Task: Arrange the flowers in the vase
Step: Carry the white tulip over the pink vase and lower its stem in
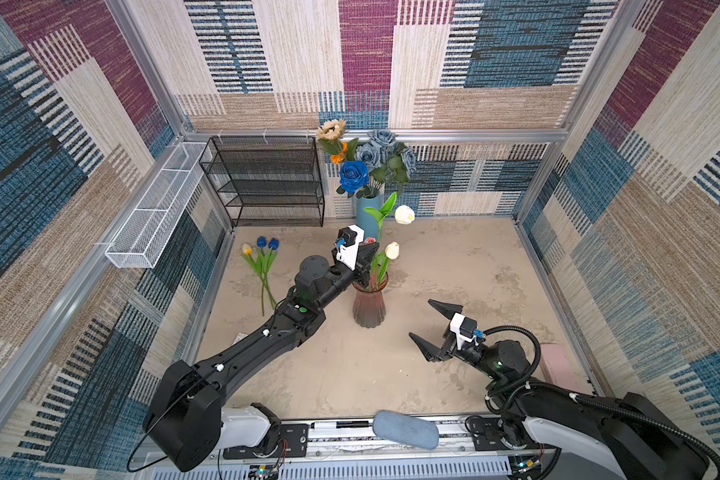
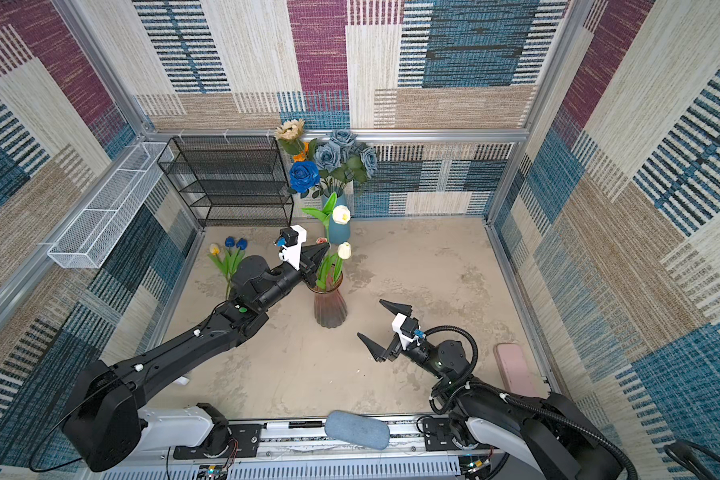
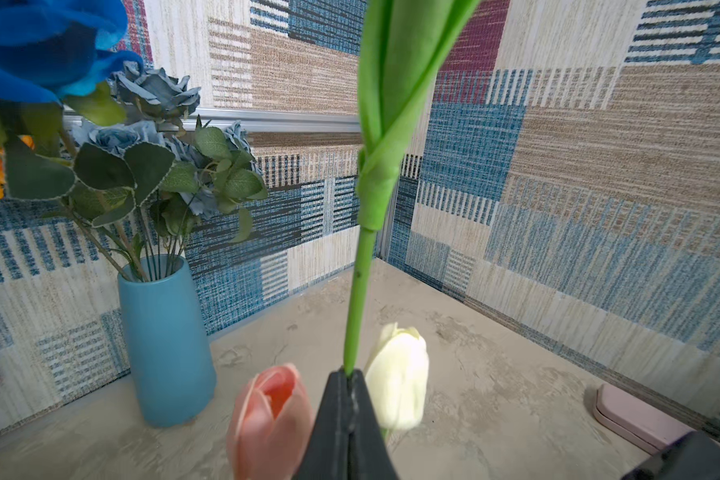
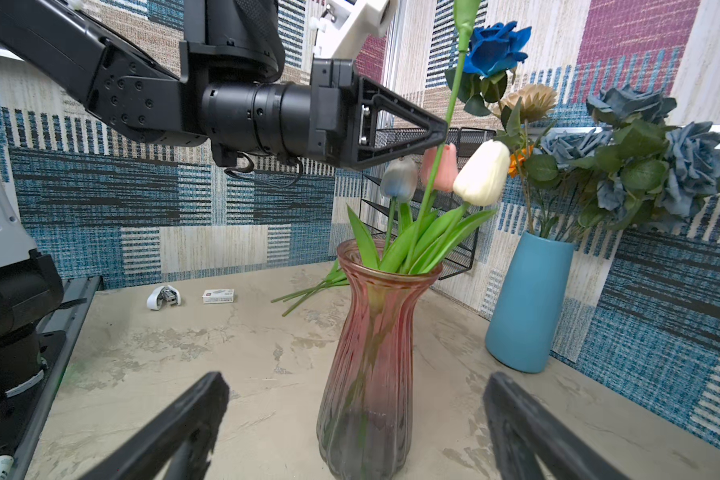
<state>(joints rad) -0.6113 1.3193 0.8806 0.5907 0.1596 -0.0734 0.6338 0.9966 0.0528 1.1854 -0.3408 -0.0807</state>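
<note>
- Left wrist view: the left tool (image 3: 348, 374) is clamped on the green stem of the raised tulip (image 3: 361, 291). The jaws meet with only the stem between them.
- Both top views: the raised tulip's white bloom stands above and beyond the left tool, towards the back wall.
- Right wrist view: below the grip, the stem runs down among the leaves at the mouth of the pink glass vase (image 4: 375, 332). The vase stands upright near the middle of the tabletop (image 1: 454, 270).
- Three more flowers stand in that vase: a white tulip (image 4: 483, 172), a pink tulip (image 4: 449, 166) and a grey-blue tulip (image 4: 399, 178).
- The right tool (image 1: 421, 318) has its jaws wide apart and holds nothing. It faces the pink glass vase from the right, clear of it.
- The loose tulips (image 1: 265, 262), one yellow and two blue, lie flat at the left of the tabletop.
- The blue vase (image 1: 366, 210) stands at the back wall and holds roses, a cream sunflower and an orange bloom.
</note>
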